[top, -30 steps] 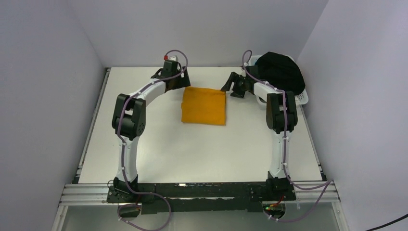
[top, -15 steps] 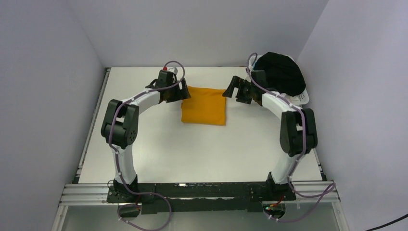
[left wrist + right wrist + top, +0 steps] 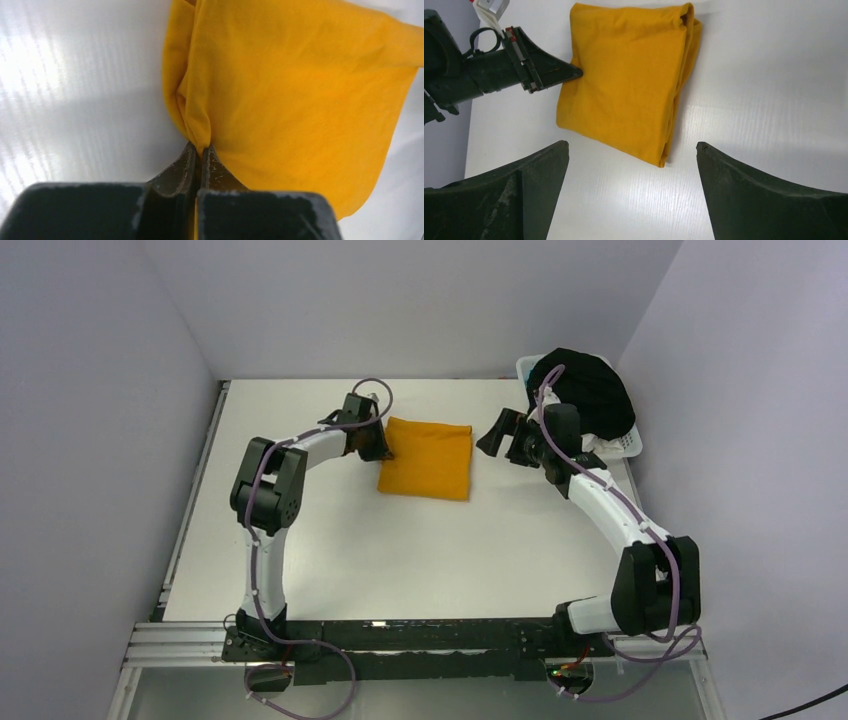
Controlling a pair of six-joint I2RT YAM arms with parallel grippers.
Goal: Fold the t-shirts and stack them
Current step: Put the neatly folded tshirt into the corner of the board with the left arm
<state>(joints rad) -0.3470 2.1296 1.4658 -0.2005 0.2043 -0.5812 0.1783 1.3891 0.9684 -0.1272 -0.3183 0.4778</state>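
Top view: folded orange t-shirt (image 3: 427,458) lies flat on the white tabletop (image 3: 420,550), a rough rectangle set toward 12 o'clock from the tabletop's centre.

Left hand (image 3: 380,445) sits at the shirt's 9 o'clock edge. In the left wrist view its fingers are pressed together on a gathered ridge of the orange cloth at the shirt's edge. The cloth puckers up into the pinch, and the rest of the shirt spreads away over the tabletop.

Right hand (image 3: 630,147) is spread wide and holds nothing. It is near the shirt's 3 o'clock edge and apart from it. In the right wrist view both fingers frame bare tabletop, with the shirt lying beyond them.

Black t-shirt (image 3: 585,390) is heaped in a white basket (image 3: 625,445) at the tabletop's 2 o'clock corner, just behind the right arm.
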